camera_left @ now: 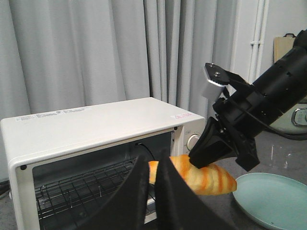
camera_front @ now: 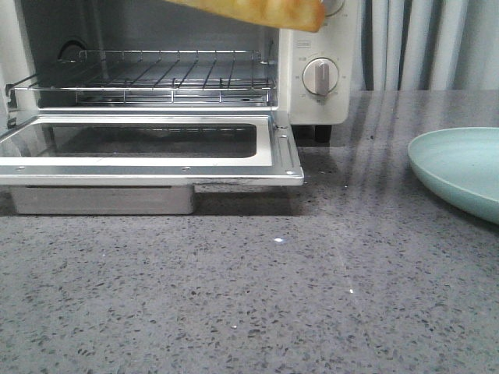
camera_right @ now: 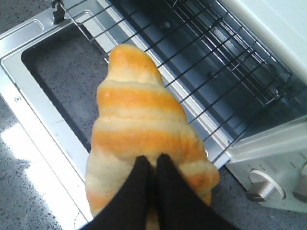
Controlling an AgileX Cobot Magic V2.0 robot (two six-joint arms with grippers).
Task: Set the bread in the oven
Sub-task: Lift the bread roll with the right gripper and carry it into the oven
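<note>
The white oven stands at the back left with its glass door folded down flat and its wire rack bare. My right gripper is shut on the bread, a golden-orange roll with pale stripes. It holds the bread in the air above the door, in front of the oven's opening, with the tapered end pointing at the rack. In the front view only the bread's lower edge shows at the top. The left wrist view shows the right gripper on the bread. My left gripper is shut and empty, in front of the oven.
A pale green plate sits on the grey speckled counter to the right of the oven; it also shows in the left wrist view. Round knobs are on the oven's right panel. Grey curtains hang behind.
</note>
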